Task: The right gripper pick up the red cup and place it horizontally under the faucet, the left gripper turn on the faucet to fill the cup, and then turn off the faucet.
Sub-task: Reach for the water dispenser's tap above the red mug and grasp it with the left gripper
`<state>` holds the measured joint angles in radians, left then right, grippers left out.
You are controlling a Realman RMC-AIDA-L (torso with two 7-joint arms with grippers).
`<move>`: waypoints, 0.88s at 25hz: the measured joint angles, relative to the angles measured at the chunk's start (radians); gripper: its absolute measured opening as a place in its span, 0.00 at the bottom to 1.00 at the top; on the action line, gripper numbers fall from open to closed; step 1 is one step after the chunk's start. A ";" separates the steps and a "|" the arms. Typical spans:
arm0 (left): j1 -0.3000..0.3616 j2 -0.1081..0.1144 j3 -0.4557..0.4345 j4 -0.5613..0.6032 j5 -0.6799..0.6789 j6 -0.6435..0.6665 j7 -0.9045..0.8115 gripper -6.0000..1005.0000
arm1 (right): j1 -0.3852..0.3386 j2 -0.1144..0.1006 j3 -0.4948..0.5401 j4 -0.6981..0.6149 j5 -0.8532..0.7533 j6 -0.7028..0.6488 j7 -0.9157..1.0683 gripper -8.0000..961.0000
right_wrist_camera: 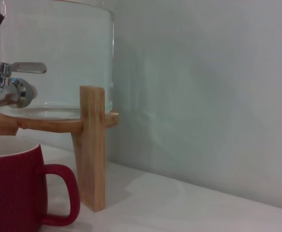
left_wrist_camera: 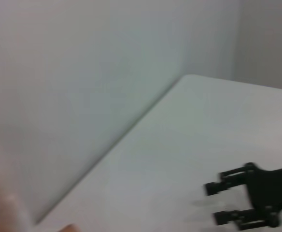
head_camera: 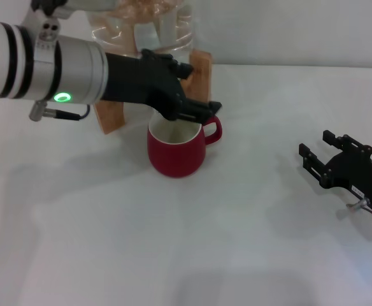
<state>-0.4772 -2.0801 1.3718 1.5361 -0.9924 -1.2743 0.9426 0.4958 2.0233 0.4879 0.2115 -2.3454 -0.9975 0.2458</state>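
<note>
Under the faucet (right_wrist_camera: 8,89) the red cup (head_camera: 176,148) sits upright on the bench (head_camera: 237,242), handle toward robot's right. Left gripper (head_camera: 202,109) hovers over the rim near the tap; its fingers are open. Right gripper (head_camera: 320,153) parked well apart, fingers spread, empty. Cup looks ceramic: rigid, smooth, chippable, prob heavier w/ water. Grip body or rim. Can't see any fill. Jar (right_wrist_camera: 59,53) holds clear water.

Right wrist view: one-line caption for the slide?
Red cup standing upright on the white table under the chrome faucet of the water jar on its wooden stand.
</note>
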 joint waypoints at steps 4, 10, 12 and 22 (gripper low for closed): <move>-0.004 0.002 -0.018 -0.021 0.015 0.018 0.017 0.87 | 0.004 0.000 0.000 0.000 0.000 0.001 0.001 0.57; -0.032 0.001 -0.018 -0.048 0.021 0.024 0.038 0.87 | 0.006 0.000 0.000 0.003 0.002 0.002 0.002 0.57; -0.049 0.002 -0.017 -0.060 0.022 0.025 0.041 0.87 | 0.006 0.000 0.000 0.003 0.002 0.002 0.003 0.57; -0.094 0.000 -0.008 -0.111 0.018 0.043 0.064 0.87 | 0.000 0.001 0.000 0.008 0.000 -0.001 0.004 0.57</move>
<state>-0.5713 -2.0801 1.3636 1.4247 -0.9747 -1.2315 1.0068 0.4955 2.0247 0.4878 0.2191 -2.3453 -0.9986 0.2497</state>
